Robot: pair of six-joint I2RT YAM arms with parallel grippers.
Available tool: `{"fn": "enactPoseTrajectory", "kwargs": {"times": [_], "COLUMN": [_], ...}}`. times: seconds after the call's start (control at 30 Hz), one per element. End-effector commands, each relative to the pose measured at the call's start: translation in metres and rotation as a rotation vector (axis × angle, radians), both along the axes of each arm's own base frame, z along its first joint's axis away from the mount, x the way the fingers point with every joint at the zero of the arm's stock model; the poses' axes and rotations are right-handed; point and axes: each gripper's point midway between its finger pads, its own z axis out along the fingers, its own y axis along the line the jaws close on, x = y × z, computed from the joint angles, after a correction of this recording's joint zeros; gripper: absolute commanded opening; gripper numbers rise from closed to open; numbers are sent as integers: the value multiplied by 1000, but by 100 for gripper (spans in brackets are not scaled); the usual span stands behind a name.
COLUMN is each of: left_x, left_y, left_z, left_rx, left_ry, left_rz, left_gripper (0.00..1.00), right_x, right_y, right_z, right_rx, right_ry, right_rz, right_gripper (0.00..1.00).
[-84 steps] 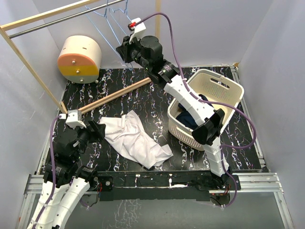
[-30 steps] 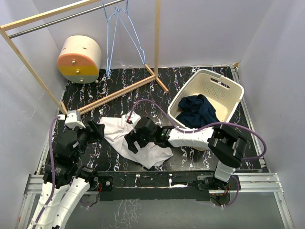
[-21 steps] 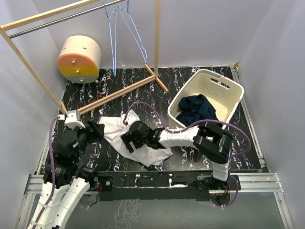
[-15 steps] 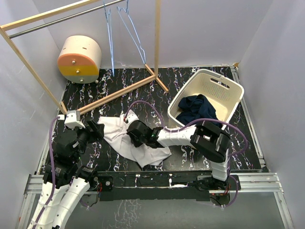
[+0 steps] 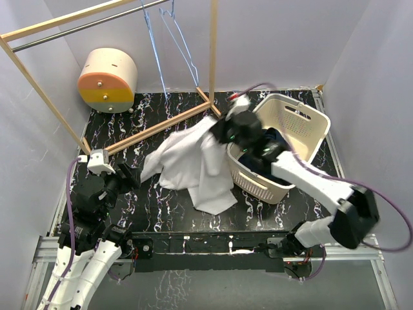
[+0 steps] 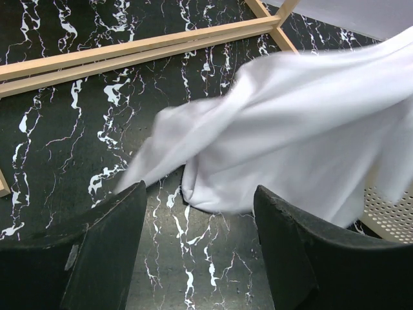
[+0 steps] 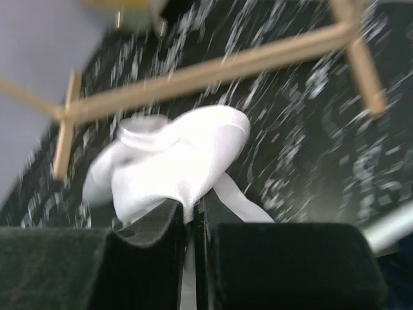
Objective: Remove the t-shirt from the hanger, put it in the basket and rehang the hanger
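Shirt (image 5: pixel 193 158) hangs clear of the hanger (image 5: pixel 157 58), clenched in my right end effector (image 5: pixel 222 129); left end effector (image 6: pixel 193 245) released. I wouldn't call it done yet.

**White shells, black joints**

The left arm (image 5: pixel 84 261) and right arm (image 5: pixel 308 179) share white link shells and black joint housings. A purple cable (image 5: pixel 70 200) trails along each. A small white block (image 5: pixel 98 161) caps the left wrist. The fingers (image 6: pixel 103 252) are broad, matte-black slabs with rounded corners.
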Motion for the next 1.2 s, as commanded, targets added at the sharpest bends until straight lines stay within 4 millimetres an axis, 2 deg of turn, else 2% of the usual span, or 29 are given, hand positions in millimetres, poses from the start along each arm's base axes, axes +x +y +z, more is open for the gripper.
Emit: {"fn": "enactPoseTrajectory", "kwargs": {"times": [0.0,0.07,0.13,0.17,0.27,0.4,0.47,0.53,0.6,0.7,0.77,0.87,0.93,1.0,1.03,1.1,1.17], "left_x": [1,1,1,1,1,0,1,1,2,3,3,3,2,2,1,2,2], "left_y": [1,1,1,1,1,2,2,1,0,-1,-1,0,1,1,1,1,1], "left_z": [-6,-6,-5,-5,-6,-5,-5,-6,-7,-8,-9,-8,-7,-7,-7,-7,-8], "left_rx": [10,9,9,8,9,8,8,11,14,17,19,17,15,13,14,14,14], "left_ry": [18,18,17,17,19,17,16,21,24,32,34,29,24,22,22,24,26], "left_rz": [5,8,8,7,9,10,11,8,3,-4,-4,1,5,7,7,6,6], "left_gripper": [66,66,66,66,66,66,66,66,66,66,66,66,66,66,66,66,66], "right_x": [32,36,31,26,-2,-51,-83,-106,-121,-119,-105,-73,-47,-30,-23,-14,-8], "right_y": [-83,-131,-175,-199,-248,-299,-323,-339,-348,-347,-335,-302,-281,-270,-267,-264,-263], "right_z": [132,171,210,229,281,332,353,365,371,363,344,292,247,216,207,202,215], "right_rx": [194,214,236,243,261,298,328,351,350,304,261,191,119,70,54,40,48], "right_ry": [-222,-307,-398,-447,-575,-700,-761,-810,-835,-805,-749,-620,-513,-443,-422,-411,-435], "right_rz": [-213,-344,-470,-539,-712,-881,-946,-984,-1002,-993,-953,-828,-767,-742,-739,-746,-752], "right_gripper": [8,8,8,8,8,8,8,8,8,8,8,8,8,8,8,8,8]}}
